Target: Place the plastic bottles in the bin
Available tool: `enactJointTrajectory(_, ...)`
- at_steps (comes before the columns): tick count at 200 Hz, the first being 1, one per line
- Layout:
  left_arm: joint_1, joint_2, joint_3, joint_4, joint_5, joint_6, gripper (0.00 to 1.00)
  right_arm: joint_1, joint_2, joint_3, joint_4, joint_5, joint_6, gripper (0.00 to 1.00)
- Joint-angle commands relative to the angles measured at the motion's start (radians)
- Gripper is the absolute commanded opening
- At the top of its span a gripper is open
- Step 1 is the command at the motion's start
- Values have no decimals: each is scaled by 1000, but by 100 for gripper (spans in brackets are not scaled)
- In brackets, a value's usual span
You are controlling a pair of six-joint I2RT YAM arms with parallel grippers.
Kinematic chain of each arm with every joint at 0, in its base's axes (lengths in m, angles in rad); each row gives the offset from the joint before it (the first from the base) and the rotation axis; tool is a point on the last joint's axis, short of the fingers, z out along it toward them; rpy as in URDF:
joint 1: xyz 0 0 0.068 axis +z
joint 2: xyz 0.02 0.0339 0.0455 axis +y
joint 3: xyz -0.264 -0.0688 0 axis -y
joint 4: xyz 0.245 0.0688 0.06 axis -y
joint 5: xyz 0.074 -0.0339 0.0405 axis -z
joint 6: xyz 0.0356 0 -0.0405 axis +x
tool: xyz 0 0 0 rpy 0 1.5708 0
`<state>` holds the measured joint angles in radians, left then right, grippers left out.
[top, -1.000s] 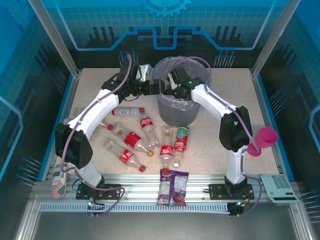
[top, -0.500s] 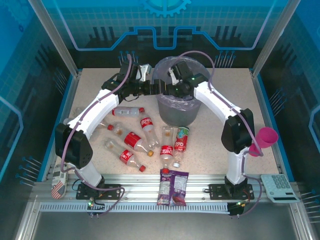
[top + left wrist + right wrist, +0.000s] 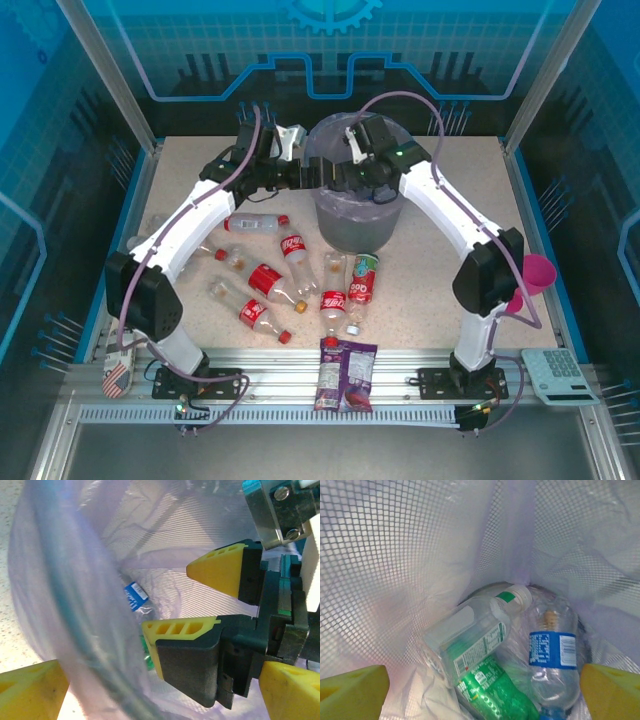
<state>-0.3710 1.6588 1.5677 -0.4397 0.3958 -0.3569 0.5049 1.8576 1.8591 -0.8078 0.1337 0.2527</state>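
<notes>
While the lilac-lined grey bin (image 3: 362, 228) is sitting under both claws, the right gripper (image 3: 200, 601) is hanging in its mouth, fingers spread, empty. The left gripper (image 3: 318, 172), also spread, is crowding it at the rim. Below the right claw a green-labelled bottle (image 3: 470, 640) and a blue-labelled bottle (image 3: 552, 652) are lying. Red-labelled bottles (image 3: 268, 280) are waiting in front of the bin. Risk: fingers snagging the liner or clashing, tipping the bin.

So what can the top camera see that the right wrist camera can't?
Top camera: bottles lying on the table, a purple snack packet, and the bin's grey outside. Right wrist camera: down at the bin's bottom, a clear green-labelled bottle, a blue-labelled bottle and a green one. Both: the lilac bag lining the bin.
</notes>
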Motion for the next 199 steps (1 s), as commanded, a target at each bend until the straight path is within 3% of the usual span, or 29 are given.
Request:
enactJointTrajectory(1,8,12,-9,-39,-72,22,97,27,-157,54,-49,-49,-14,100)
enactJointTrajectory(71,7,16,-11,-39,-74,23,97,10,-428,-18,-147,98,-20,100)
enactJointTrajectory(106,7,40,-11,-37,-68,17,97,-57,-525,-84,-120,17,-17,100)
enactJointTrajectory(148,4,44,-14,-37,-72,15,97,-69,-620,-151,-145,-80,9,100)
enactJointTrajectory(174,5,45,-14,-39,-78,22,97,-85,-751,-308,-195,-37,62,98)
enactJointTrajectory(199,5,60,-13,-39,-73,21,97,-132,-878,-501,-209,-101,144,93)
